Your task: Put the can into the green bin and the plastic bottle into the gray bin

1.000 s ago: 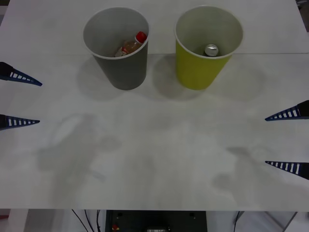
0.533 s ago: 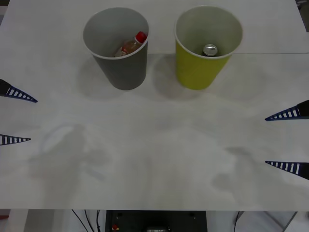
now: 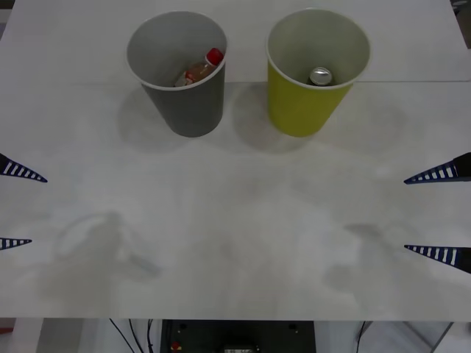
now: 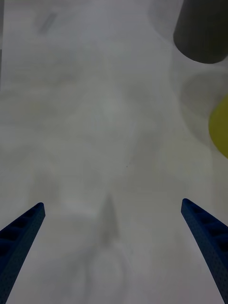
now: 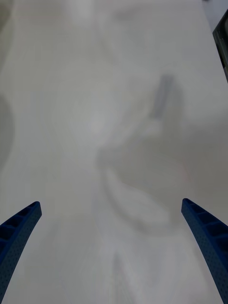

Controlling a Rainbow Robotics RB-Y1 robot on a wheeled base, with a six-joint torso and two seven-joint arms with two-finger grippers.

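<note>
A pale white table (image 3: 235,220) filled the scene under soft light, with dark cables (image 3: 140,334) hanging below its near edge.

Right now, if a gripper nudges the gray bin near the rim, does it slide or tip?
Probably tips: the gray bin is tall and narrows toward its base. It looks like thin paper, so likely light. The plastic bottle leaning inside adds little ballast.

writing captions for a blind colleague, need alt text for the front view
A clear red-capped plastic bottle lies inside a gray cup-shaped bin, and a small silver can stands inside a yellow-green bin beside it. Open blue left gripper and right gripper flank the white table.
</note>
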